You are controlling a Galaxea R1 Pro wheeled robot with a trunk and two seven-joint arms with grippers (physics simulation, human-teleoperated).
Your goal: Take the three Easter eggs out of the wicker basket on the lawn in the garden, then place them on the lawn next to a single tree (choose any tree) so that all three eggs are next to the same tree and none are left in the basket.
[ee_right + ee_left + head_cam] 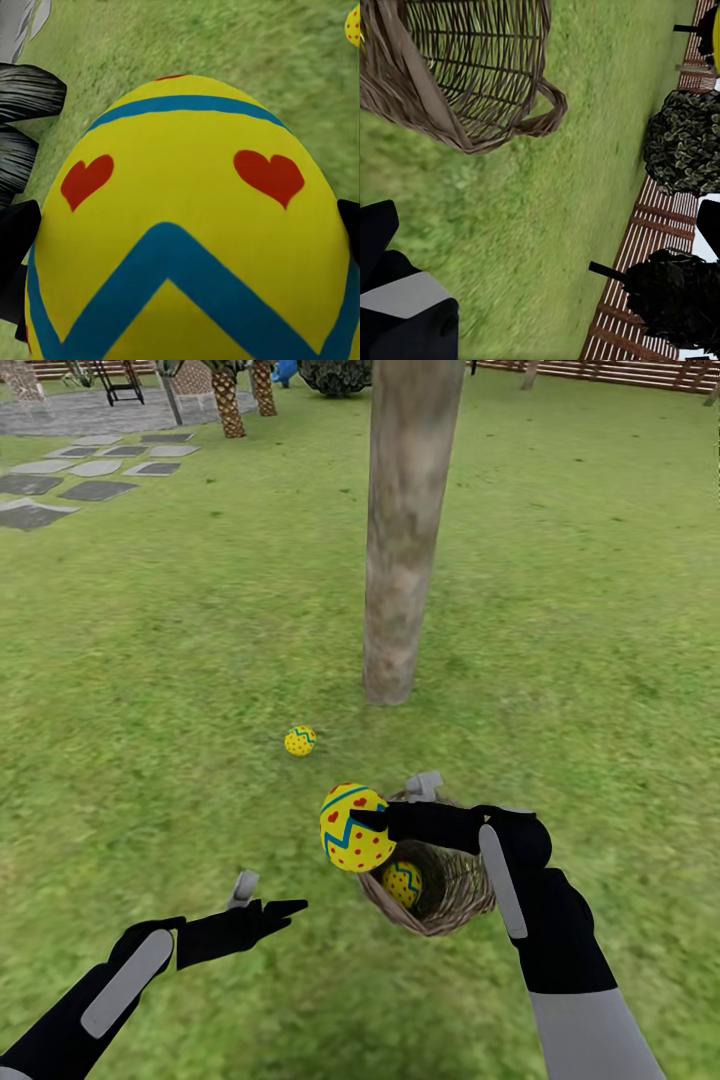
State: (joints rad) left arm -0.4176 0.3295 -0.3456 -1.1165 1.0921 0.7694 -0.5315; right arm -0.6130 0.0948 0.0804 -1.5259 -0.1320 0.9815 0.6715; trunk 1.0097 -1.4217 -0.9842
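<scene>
Status: one egg on the grass (pixel 299 741) lies on the lawn (pixel 150 660) near the base of the tree (pixel 405 530), a little apart from the trunk, so I'd count that one as placed. Right gripper (pixel 385 822) is clamped on a second egg (pixel 355 828), holding it in the air just above the rim of the wicker basket (pixel 455 890); the right wrist view shows that egg's blue zigzag and red hearts close up between the fingers. Third egg (pixel 403 883) sits inside the basket, not yet picked. Left gripper (pixel 262 895) is empty with fingers spread, hovering low over grass beside the basket, which the left wrist view shows close by. Roughly a third done: the held egg needs setting down by the same trunk, then the last one gets pulled out.
</scene>
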